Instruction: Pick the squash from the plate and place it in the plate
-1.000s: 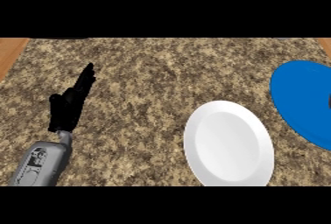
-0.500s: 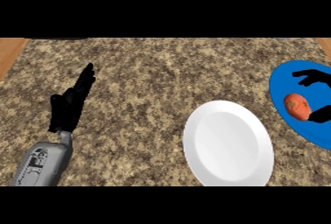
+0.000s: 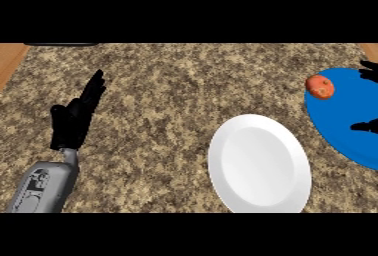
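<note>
At the view's right edge, only the dark tips of the right robot hand (image 3: 367,70): one cluster of fingers high up, another dark tip lower down, well apart, both over the blue plate (image 3: 336,107). Spread wide, holding nothing. Just left of the upper tips and apart from them, the squash (image 3: 320,86): small, orange-red, lying on the blue plate close to its upper left rim. Not between the fingers and not lifted, as far as can be seen.

Further left and lower, the white plate (image 3: 258,165), just beside the blue one, with nothing on it. Beyond that, across a wide stretch of speckled worktop (image 3: 170,90), the left robot hand (image 3: 70,125) near the left edge: open, fingers straight and pointing up, resting, well apart from both plates.

On progress: by the look of it, the task all but done. Squash on the blue plate, white plate without it: pick-up achieved and placing on the blue one done. Probably the release and retreat stage, with the right robot hand open beside the squash but not around it.

Left to do: only draw the right hand away, leaving the squash on the blue plate. Likely awkward point: a round thing so near the rim, liable to roll onto the worktop if nudged.
</note>
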